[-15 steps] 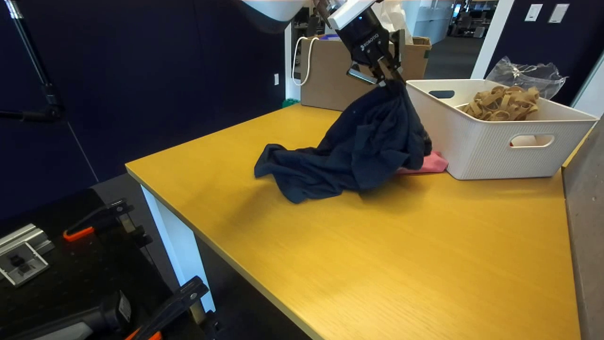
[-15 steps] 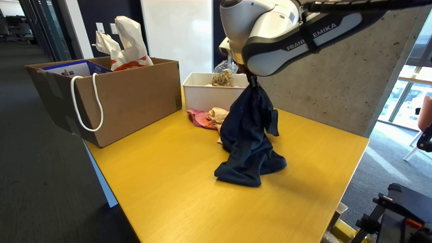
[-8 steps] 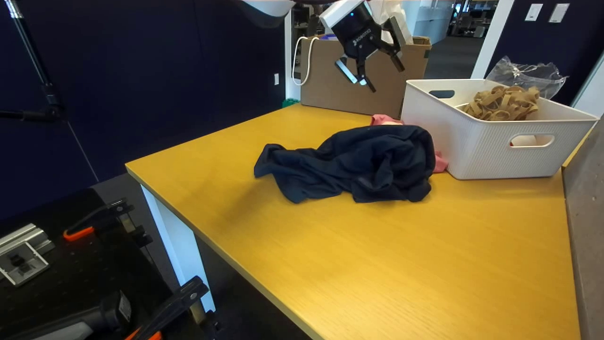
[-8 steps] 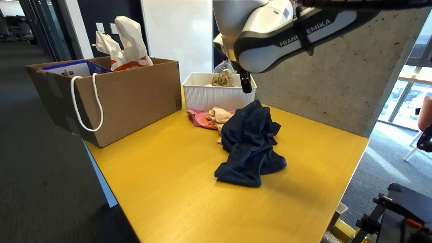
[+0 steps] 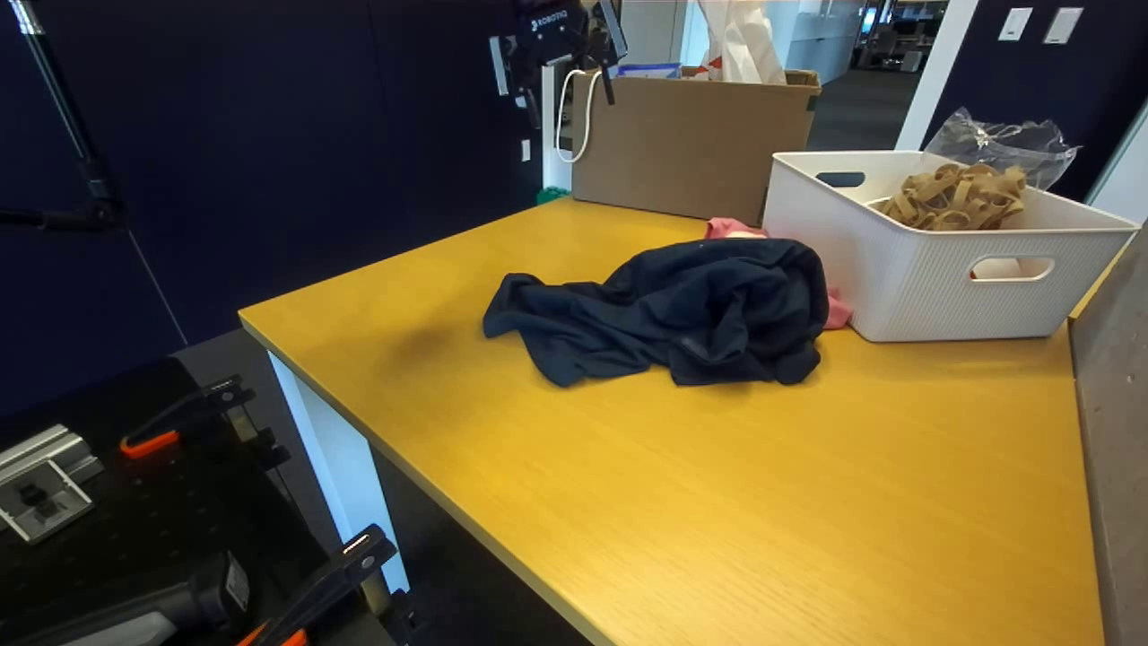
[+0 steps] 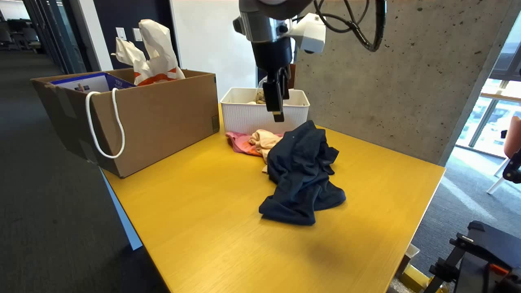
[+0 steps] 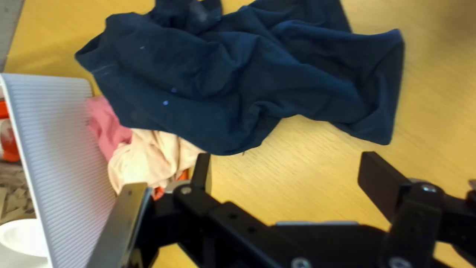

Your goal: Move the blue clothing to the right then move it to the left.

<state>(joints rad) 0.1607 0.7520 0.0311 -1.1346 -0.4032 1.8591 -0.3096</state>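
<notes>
Wrist view: the black metal hand (image 7: 288, 173) gapes wide, gripping nothing; the rumpled navy-blue fabric garment (image 7: 223, 82) lies at its eleven o'clock on the yellow wooden surface (image 7: 438, 111). I'd guess it's light, limp, hardly slippery; pinch its middle folds (image 7: 245, 67), clear of the pink-and-cream cloth (image 7: 148, 158) at the garment's eight o'clock.

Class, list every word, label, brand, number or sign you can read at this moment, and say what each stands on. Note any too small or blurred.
"ROBOTIQ": on the gripper, in an exterior view.
"TRY": on the blue-and-white box inside the cardboard box, in an exterior view.
Too unclear to read: the red print on the white bag; the small grey label on the black tool.
No numbers can be read.
</notes>
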